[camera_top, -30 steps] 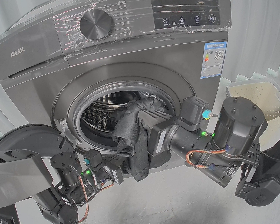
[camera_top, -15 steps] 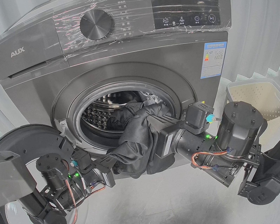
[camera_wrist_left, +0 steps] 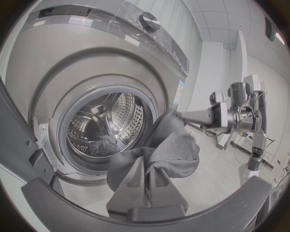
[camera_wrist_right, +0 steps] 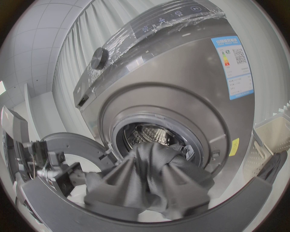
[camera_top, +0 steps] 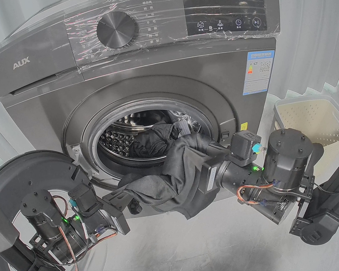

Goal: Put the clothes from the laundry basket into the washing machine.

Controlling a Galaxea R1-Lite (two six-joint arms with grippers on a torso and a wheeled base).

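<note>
The left gripper (camera_wrist_left: 146, 176) clamps tight and the right gripper (camera_wrist_left: 180, 114) is opening on one dark garment (camera_top: 165, 182), stretched between them before the washing machine (camera_top: 134, 84); another dark piece (camera_top: 153, 139) lies in its drum (camera_top: 120, 138).

Stretched garment (camera_top: 173, 178) blocks the drum mouth's (camera_top: 120, 140) lower half.

Brand lettering (camera_top: 21, 63) on the drawer panel (camera_top: 44, 52), above the left gripper (camera_top: 121, 192). Blue energy label (camera_wrist_right: 237, 68) with QR code (camera_wrist_right: 240, 55) above the right gripper (camera_wrist_right: 148, 170); small yellow sticker (camera_wrist_right: 233, 146) nearer, print illegible.
</note>
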